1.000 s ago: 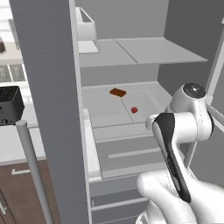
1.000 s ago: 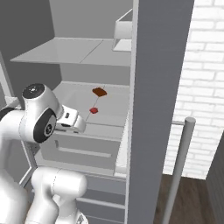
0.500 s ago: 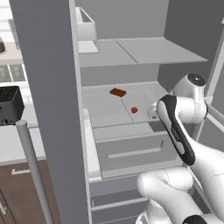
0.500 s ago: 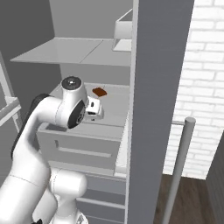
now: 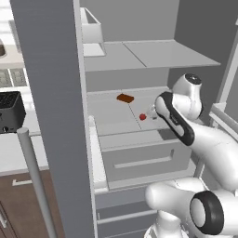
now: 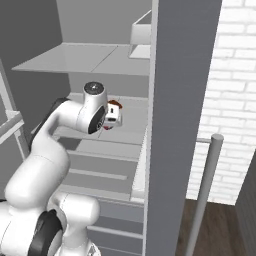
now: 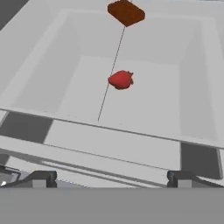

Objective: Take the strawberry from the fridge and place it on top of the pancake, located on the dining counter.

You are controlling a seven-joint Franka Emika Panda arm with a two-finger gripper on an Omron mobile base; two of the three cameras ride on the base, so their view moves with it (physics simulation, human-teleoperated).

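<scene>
The fridge [image 5: 46,93] stands open. On its middle shelf [image 7: 65,87] lies the strawberry [image 7: 120,79], small and red, also seen from the left base [image 5: 142,117] and as a red sliver under the hand [image 6: 106,128]. A flat dark-brown piece [image 7: 126,12] lies farther back on the same shelf [image 5: 124,98]. My gripper [image 7: 111,178] is open and holds nothing; its two fingertips [image 7: 41,178] stand wide apart at the shelf's front edge, short of the strawberry. From the base, the gripper [image 5: 152,112] [image 6: 114,120] sits just right of the berry. The pancake and the dining counter are out of view.
A white open-top container [image 5: 90,32] [image 6: 142,37] stands on the upper shelf. The open doors' bar handles [image 5: 35,176] [image 6: 205,190] flank the opening. A drawer front [image 5: 139,160] sits below the shelf. A black appliance [image 5: 10,111] is at left, a brick wall [image 6: 235,100] at right.
The arm has swung forward and reached into the fridge, bringing the hand close to the strawberry. The gripper stayed open; the strawberry and the brown piece have not moved.
</scene>
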